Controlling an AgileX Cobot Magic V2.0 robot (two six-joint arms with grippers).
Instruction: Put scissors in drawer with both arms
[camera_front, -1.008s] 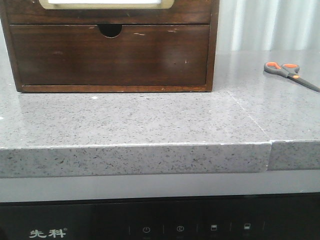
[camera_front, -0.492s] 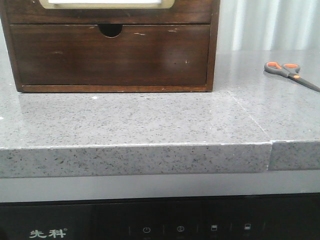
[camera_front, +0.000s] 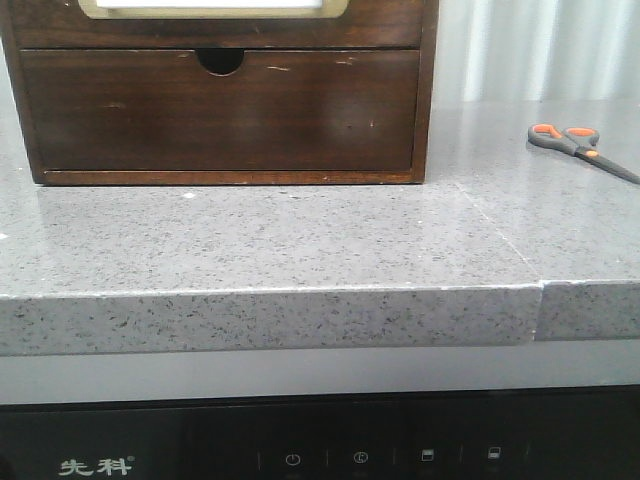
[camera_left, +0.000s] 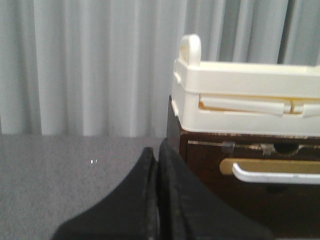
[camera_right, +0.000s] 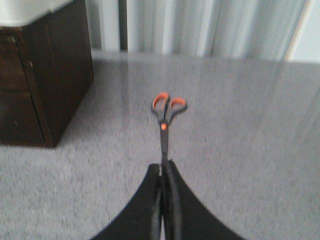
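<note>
The scissors (camera_front: 572, 141), grey handles lined orange, lie flat on the grey counter at the far right, blades pointing right. The dark brown drawer (camera_front: 220, 110) with its finger notch is closed in the cabinet at the back left. Neither arm shows in the front view. In the right wrist view my right gripper (camera_right: 164, 165) is shut, and the scissors (camera_right: 165, 112) lie straight ahead with the blade tips hidden behind my fingertips. In the left wrist view my left gripper (camera_left: 156, 150) is shut and empty, beside the cabinet's left front corner.
The cabinet's cream-framed upper part (camera_left: 240, 95) has a white handle (camera_left: 275, 175) below it. The counter (camera_front: 270, 240) has a front edge and a seam (camera_front: 541, 295) at the right. A black appliance panel (camera_front: 320, 450) lies below. Grey curtains hang behind.
</note>
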